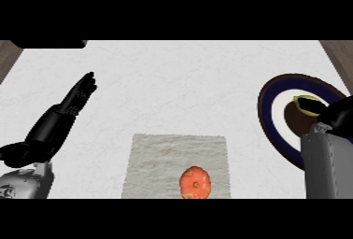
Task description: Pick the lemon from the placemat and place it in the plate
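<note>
Starting nearest, leave alone the orange round fruit [195, 183] lying on the placemat [155, 154] at the lower edge; not the task's thing, and well apart from the work. Moving up the right side, past the grey right forearm [328, 163], find the right hand [341, 114] over the plate [276, 126], curled round the lemon [303, 103] and hiding most of it, with only a yellow crescent showing at the hand's tip above the plate's brown middle. Cannot tell whether touching the plate or held just above it. Judged from this, lifting done and setting down in hand. To do it well: lower straight down until resting on the flat middle, not on the dark blue rim, then uncurl slowly and evenly, since likely to roll if let go from above or nudged sideways. Draw away upward, not across, to avoid knocking it toward the rim. Farther off on the left of the white bench [193, 79], keep the left hand [59, 121] as is: open, straight, holding nothing, resting well apart.
</note>
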Robot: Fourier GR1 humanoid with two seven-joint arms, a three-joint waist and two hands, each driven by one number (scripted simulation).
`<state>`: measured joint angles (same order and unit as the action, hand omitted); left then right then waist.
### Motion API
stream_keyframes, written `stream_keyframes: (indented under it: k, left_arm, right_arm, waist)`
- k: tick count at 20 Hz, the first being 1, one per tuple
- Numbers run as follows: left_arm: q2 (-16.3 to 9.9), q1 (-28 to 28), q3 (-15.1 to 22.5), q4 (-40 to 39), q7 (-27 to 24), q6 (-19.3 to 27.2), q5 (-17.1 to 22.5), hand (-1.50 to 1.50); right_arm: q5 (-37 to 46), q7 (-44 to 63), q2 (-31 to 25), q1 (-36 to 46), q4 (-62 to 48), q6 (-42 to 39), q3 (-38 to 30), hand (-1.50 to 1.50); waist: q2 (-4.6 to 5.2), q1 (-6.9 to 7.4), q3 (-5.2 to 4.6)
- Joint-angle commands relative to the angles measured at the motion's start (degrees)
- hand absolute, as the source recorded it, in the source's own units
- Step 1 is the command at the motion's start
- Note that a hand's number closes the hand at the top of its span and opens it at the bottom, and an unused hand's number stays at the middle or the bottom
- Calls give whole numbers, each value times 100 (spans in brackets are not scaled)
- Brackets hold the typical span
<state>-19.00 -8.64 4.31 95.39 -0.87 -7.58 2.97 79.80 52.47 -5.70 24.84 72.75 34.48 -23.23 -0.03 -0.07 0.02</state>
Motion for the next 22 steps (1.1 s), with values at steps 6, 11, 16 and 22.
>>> stream_keyframes:
  k: [6,11,16,22]
  left_arm:
    - [-14,212,-110,93,-6,-70,53,0]
    - [123,5,-52,7,49,84,-121,0]
    - [31,142,-139,228,113,-77,-8,0]
    - [93,107,-264,-74,-231,-164,-106,0]
  right_arm:
    - [-1575,-821,557,-309,1576,1483,342,-150]
    - [-2745,-1191,566,-1381,2646,2354,1092,-150]
    - [-3752,-1917,569,-2978,4084,2706,1857,-150]
    - [-4459,-2844,570,-4904,5261,2880,2767,-150]
  waist:
    - [-48,-35,6]
    - [-39,-104,7]
    - [-42,-100,8]
    - [-30,-97,3]
